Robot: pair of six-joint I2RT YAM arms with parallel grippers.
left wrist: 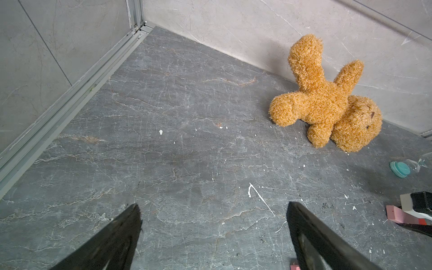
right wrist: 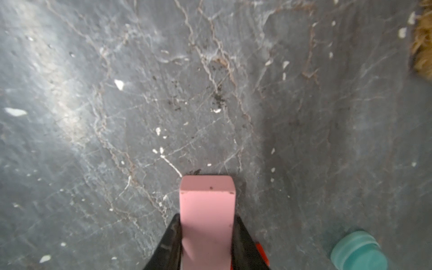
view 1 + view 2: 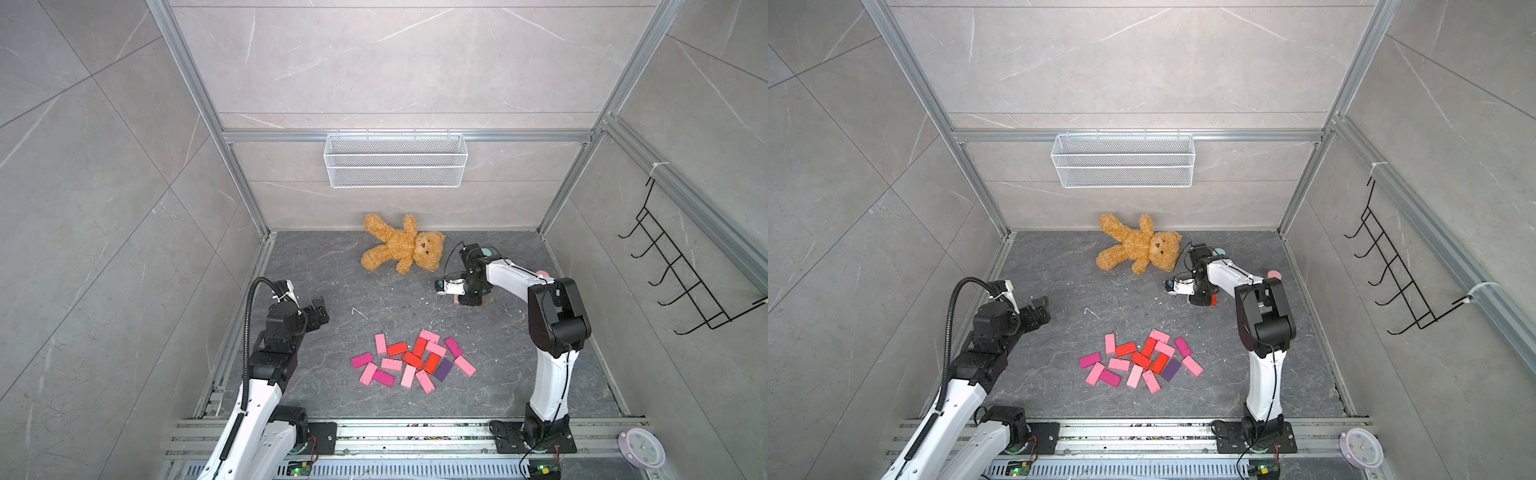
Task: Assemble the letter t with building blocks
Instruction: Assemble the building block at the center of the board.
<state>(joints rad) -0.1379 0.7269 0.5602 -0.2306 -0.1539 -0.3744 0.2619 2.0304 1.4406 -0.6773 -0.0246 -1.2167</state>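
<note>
Pink, rigid, likely light: our right gripper (image 2: 207, 218) pinches the block (image 2: 207, 198) by its long edges; our left gripper (image 1: 213, 204) gapes empty.

And there's a tan teddy bear (image 3: 403, 245) sprawled face up by the rear wall, a teal hourglass (image 1: 400, 168) lying near its head, a white wire basket (image 3: 395, 178) hanging above, a black hook rack (image 3: 681, 259) on the side wall, and a pale clock (image 3: 642, 449) at the front corner.
</note>
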